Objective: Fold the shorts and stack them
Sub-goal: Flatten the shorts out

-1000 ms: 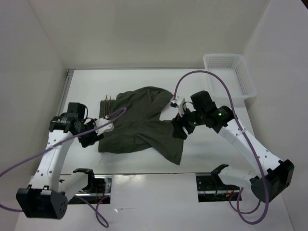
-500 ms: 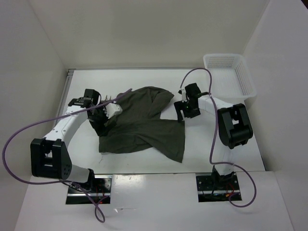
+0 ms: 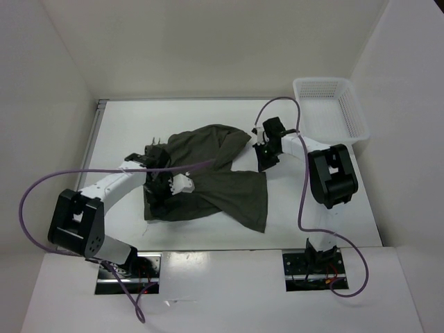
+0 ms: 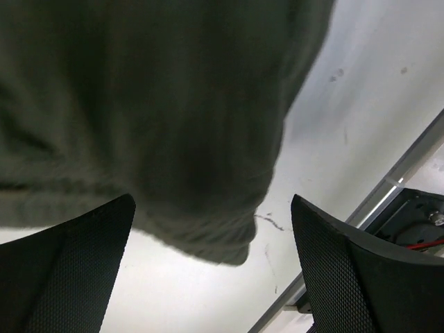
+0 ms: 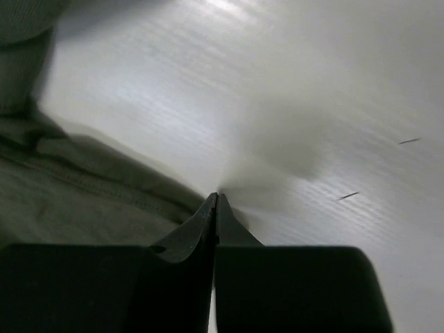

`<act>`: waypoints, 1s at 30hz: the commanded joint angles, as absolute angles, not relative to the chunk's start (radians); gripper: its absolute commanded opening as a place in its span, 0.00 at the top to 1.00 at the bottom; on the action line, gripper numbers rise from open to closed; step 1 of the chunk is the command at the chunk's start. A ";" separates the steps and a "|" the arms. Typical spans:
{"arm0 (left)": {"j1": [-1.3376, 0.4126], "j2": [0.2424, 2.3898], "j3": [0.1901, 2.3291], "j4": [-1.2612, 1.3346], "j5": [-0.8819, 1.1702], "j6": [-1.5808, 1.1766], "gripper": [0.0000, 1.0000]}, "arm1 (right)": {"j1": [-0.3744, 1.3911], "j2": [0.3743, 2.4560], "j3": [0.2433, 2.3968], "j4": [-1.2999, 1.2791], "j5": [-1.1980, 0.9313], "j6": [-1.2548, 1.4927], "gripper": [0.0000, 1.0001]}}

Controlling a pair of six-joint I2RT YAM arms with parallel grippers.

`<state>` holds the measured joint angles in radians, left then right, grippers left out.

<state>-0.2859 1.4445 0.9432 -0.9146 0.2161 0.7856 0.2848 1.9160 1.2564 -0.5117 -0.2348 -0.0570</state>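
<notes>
Black fingers (image 4: 69, 270) of the left gripper (image 3: 166, 186) are held spread wide, the arm bent low over the left side of the shorts (image 3: 215, 180), which lie crumpled in the middle of the table (image 3: 312, 201). The right gripper (image 5: 216, 197) is seen pressed shut, tips set on the table just beside the right hem.

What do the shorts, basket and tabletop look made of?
Shorts: soft woven or knit cloth, matte olive; it drapes, wrinkles, shows a stitched hem. Basket: probably moulded plastic, white, open mesh walls. Tabletop: hard smooth white sheet, perhaps laminate, semi-gloss; it shows sheen and fine scratches up close.
</notes>
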 commanded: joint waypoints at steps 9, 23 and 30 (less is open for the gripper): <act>-0.430 1.480 0.755 -0.741 0.020 0.827 0.01 | 0.141 1.930 1.443 -0.534 -0.247 -0.034 0.87; -0.226 1.448 1.304 -0.603 0.120 0.494 0.00 | 0.193 2.177 1.795 -0.486 -0.502 0.153 0.18; 0.090 1.820 1.489 -0.624 0.347 0.233 0.00 | 0.204 2.233 1.821 -0.486 -0.470 0.210 0.17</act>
